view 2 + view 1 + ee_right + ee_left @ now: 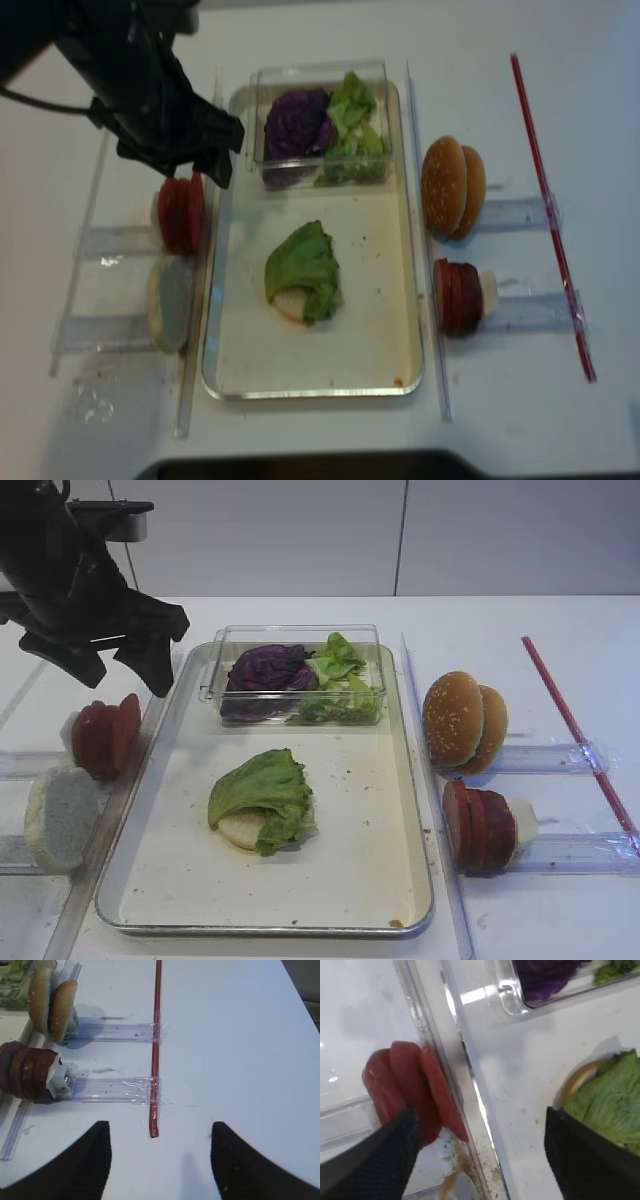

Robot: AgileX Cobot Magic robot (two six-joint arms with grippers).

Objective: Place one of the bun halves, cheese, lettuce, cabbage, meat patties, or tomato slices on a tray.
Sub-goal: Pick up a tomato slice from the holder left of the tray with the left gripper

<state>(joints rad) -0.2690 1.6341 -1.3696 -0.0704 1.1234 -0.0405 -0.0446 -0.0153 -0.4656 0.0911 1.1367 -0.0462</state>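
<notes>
White tabletop all round, pale wall panels behind, and the tray (180, 875) sits square in the middle of it. On the tray's cream floor, near its centre, a pale bun half (246, 829) lies flat with a lettuce (262, 788) leaf draped over most of it. At the tray's far end stands a clear plastic box (296, 672) holding the purple cabbage (268, 668) on its left and more green leaves on its right.

Just off the tray's left rim, the tomato slices (104, 736) stand on edge in a row, resting by a clear rail in the left wrist view. Nearer the camera on that side, a pale flat-faced bun disc (60, 816) leans upright. Above the tomatoes hovers the left gripper (480, 1150), jaws spread wide with nothing between them, one finger over the slices and the other over the tray floor.

Off the tray's right rim, two sesame bun tops (462, 722) stand on edge, and nearer the camera the dark meat patties (478, 826) stand in a row against a white block (59, 1076). Further right lies a red strip (578, 732), taped across clear plastic rails.

The right gripper (161, 1157) hangs above bare table well right of the tray, jaws apart and empty. No writing or labels can be read anywhere.
</notes>
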